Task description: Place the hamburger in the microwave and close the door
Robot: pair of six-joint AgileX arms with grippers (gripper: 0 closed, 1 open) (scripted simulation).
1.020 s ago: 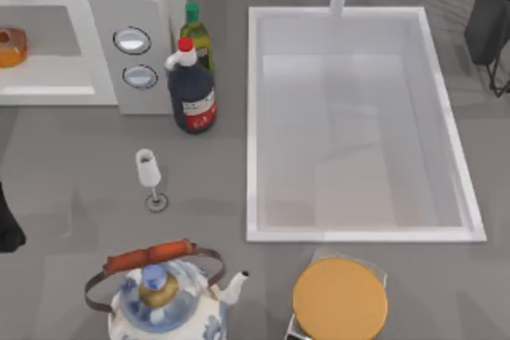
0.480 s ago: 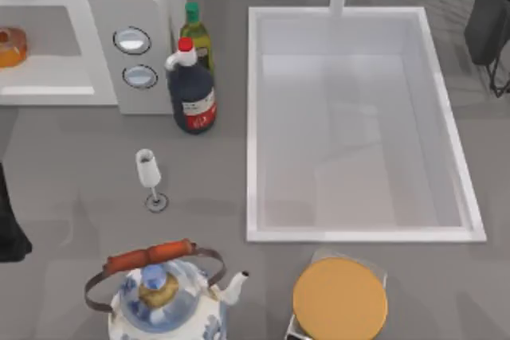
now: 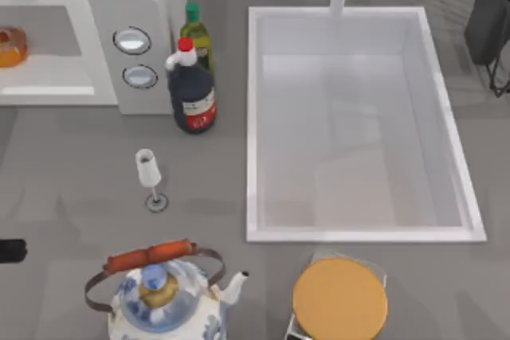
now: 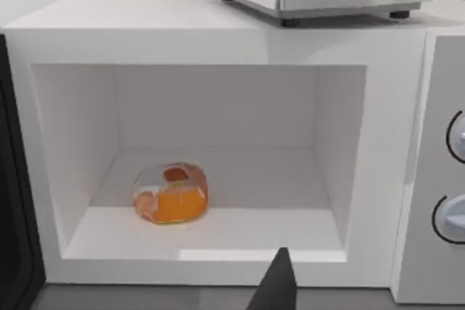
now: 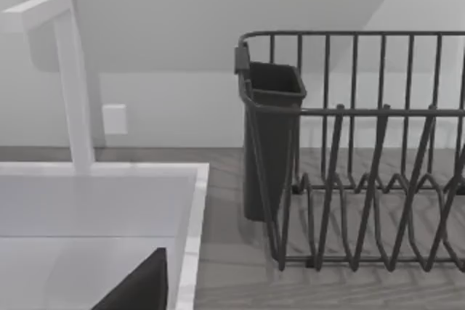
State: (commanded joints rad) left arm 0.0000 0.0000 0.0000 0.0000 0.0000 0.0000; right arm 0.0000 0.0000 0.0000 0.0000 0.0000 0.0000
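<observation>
Top view: the microwave (image 3: 119,37) stands at the table's far left, its cavity open toward the front. One hamburger (image 3: 11,46) lies on the cavity floor. Two dials (image 3: 132,40) sit on the control panel. Two bottles (image 3: 191,89) stand just beside the microwave, with one glass (image 3: 148,174), one kettle (image 3: 163,296) and one sink (image 3: 355,125) on the table.

Left wrist view: the left gripper (image 4: 275,287) hangs in front of the cavity, apart from the hamburger (image 4: 171,193); finger state cannot be determined.

Right wrist view: the right gripper (image 5: 138,288) is in front of the sink, near one dish rack (image 5: 363,150); finger state cannot be determined.
</observation>
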